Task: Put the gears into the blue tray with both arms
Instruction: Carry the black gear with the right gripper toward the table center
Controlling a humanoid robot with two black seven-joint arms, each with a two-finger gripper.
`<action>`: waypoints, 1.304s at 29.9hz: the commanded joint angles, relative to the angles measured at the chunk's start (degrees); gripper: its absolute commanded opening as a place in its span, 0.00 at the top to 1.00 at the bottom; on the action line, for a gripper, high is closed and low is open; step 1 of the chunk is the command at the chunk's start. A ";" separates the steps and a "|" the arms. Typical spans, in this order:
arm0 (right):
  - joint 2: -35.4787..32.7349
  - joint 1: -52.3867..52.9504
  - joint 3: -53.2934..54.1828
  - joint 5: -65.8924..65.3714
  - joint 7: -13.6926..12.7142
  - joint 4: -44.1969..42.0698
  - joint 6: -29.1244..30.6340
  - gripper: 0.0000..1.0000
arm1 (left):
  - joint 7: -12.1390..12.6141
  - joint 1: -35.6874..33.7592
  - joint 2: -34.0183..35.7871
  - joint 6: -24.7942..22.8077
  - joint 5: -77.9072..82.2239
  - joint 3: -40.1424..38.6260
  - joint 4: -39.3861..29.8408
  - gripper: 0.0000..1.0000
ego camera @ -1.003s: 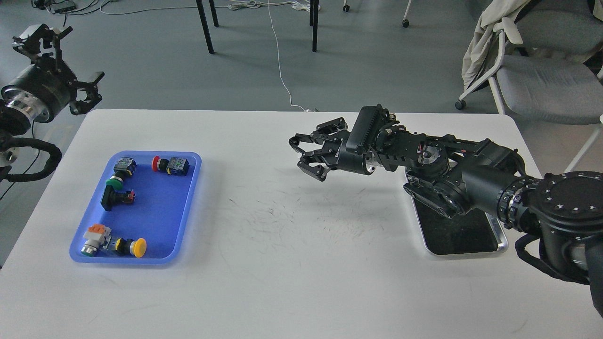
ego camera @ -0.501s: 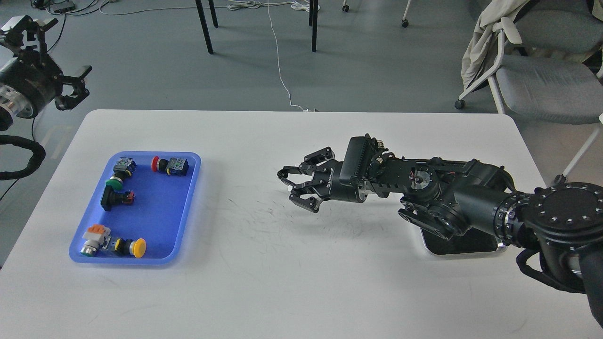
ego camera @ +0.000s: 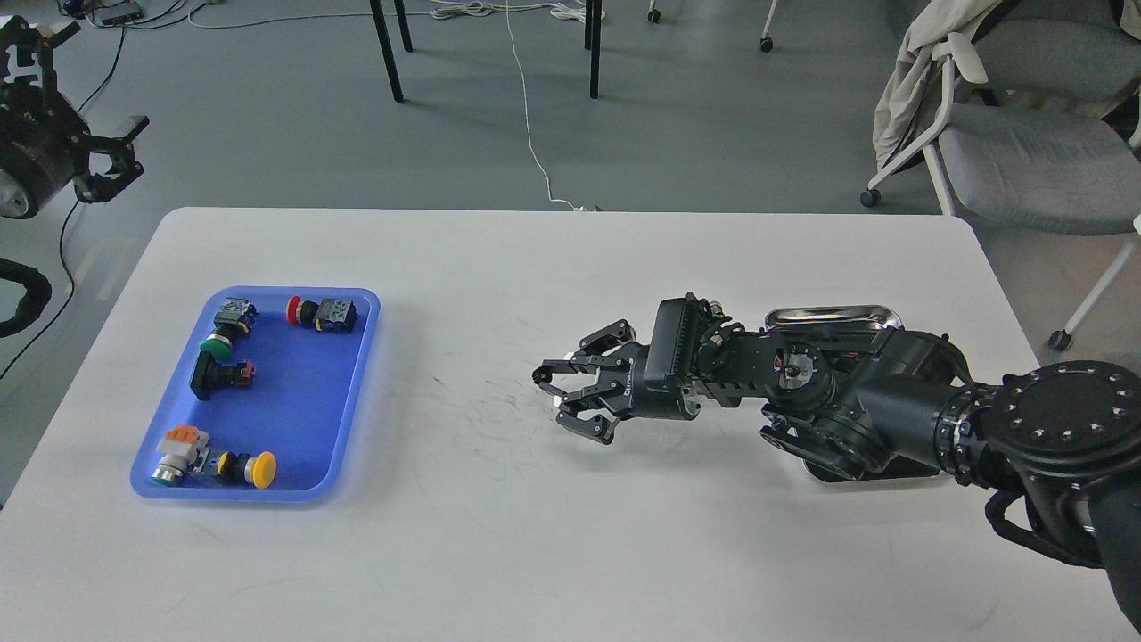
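**Right gripper mid-table, gear not confirmed in hand**

Far left, off the table edge: the left gripper (ego camera: 105,160) is raised over the floor, well apart from the work. It is small and dark here; its fingers are spread wide, and nothing shows in it.

Left side of the table (ego camera: 499,553): the blue tray (ego camera: 299,392) lies flat. It contains several push-buttons (ego camera: 258,469) with red, green and yellow caps. No gear is discernible inside it.

Centre: the right gripper (ego camera: 553,392) hangs low over bare, scuffed tabletop, pointing toward the tray but well apart from it. Its fingers (ego camera: 584,423) are partly spread. A small dark toothed shape sits at the upper fingertip; this may be a gear, but it is too small to confirm, as is any grasp on it.

Right: the steel tray (ego camera: 829,314) is largely hidden behind the right arm; no gears are visible there.

Risks, as judged:
- If a gear is held, the hold looks marginal at one fingertip; a jolt in transit could drop it on the table short of the tray.
- A gear released from height could bounce off the push-buttons or over the rim.
- A grasp at nothing would go unnoticed at this scale.
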 commanded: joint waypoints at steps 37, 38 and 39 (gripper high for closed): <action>0.00 -1.47 8.37 4.96 0.00 0.20 0.00 0.31 | 0.00 1.06 2.78 0.05 0.00 0.00 -1.29 0.01; 0.00 -1.38 8.90 6.97 0.00 0.02 0.00 0.30 | 0.00 1.15 2.78 0.05 0.00 0.00 -1.29 0.01; 0.00 -1.21 9.17 8.91 0.00 -0.15 0.00 0.26 | 0.00 1.15 2.70 0.05 0.00 0.00 -1.29 0.01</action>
